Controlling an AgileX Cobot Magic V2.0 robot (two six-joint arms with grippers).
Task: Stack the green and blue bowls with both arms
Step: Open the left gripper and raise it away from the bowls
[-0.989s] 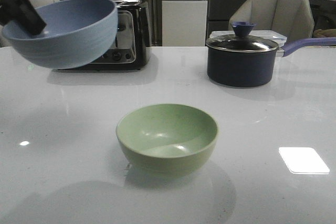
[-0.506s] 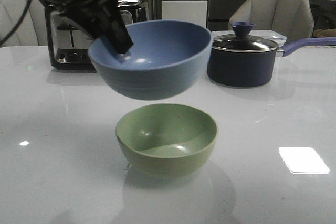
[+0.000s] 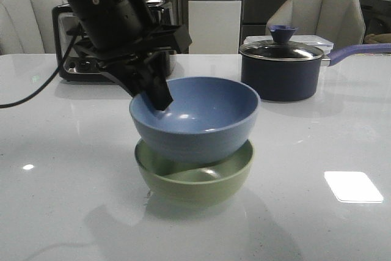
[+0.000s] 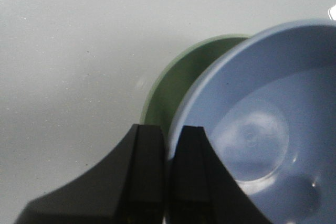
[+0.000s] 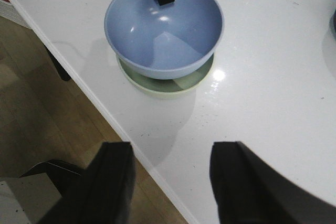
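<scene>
The blue bowl (image 3: 201, 123) is only partway into the mouth of the green bowl (image 3: 195, 181) at the middle of the white table. My left gripper (image 3: 156, 95) is shut on the blue bowl's left rim, one finger inside and one outside. In the left wrist view the fingers (image 4: 149, 150) pinch the blue bowl (image 4: 262, 129) at its rim, with the green bowl (image 4: 178, 82) showing below it. From the right wrist view I see the blue bowl (image 5: 164, 24) over the green bowl (image 5: 176, 83). My right gripper (image 5: 170, 153) hangs open and empty over the table's near edge.
A black toaster (image 3: 73, 50) stands at the back left. A dark navy lidded saucepan (image 3: 281, 74) with a long handle is at the back right, with a clear container behind it. The table edge (image 5: 118, 127) drops to a wooden floor (image 5: 42, 124).
My left arm carried the blue bowl from the upper left to above the green bowl, then lowered it partway into the green bowl.
</scene>
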